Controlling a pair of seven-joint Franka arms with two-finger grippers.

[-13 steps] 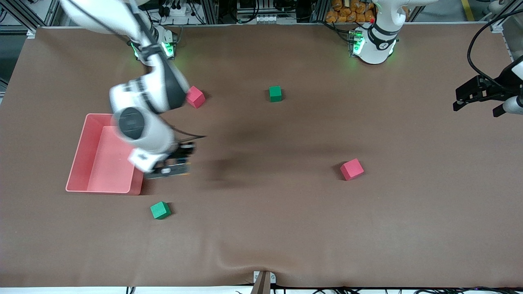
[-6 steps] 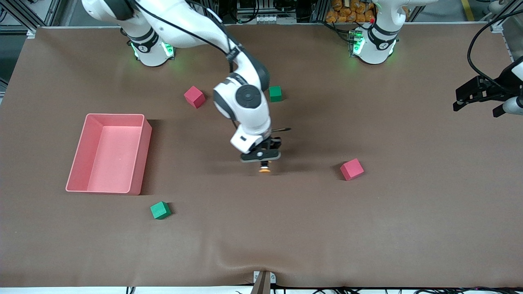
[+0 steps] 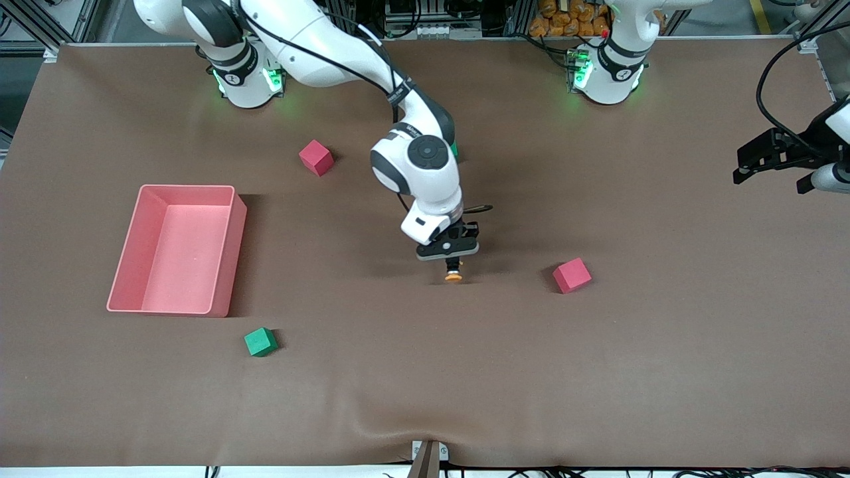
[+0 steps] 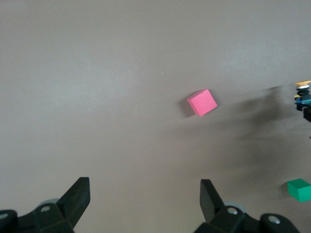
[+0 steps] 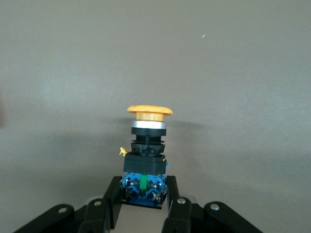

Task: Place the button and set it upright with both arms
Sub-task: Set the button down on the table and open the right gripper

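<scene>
**A:** Front view first: the right pincer (image 3: pixel 452 263) is clamped on the button (image 3: pixel 453 276), orange cap pointing down, low over mid-bench between the pink tray (image 3: pixel 226 249) and the nearer red cube (image 3: pixel 572 275). The left pincer (image 3: pixel 773 162) waits over the left arm's end of the bench.

**B:** Left wrist view: its fingers (image 4: pixel 77 194) stand wide apart, nothing between them, red cube (image 4: pixel 202 102) below.

**A:** Right wrist view: the fingers (image 5: pixel 177 206) pinch the bluish base, cap sticking out ahead.

**B:** So I'd lower it slowly and lay it on bare bench, well apart from the cubes. Let go only once it rests, then the left arm can tip it cap-up.
</scene>
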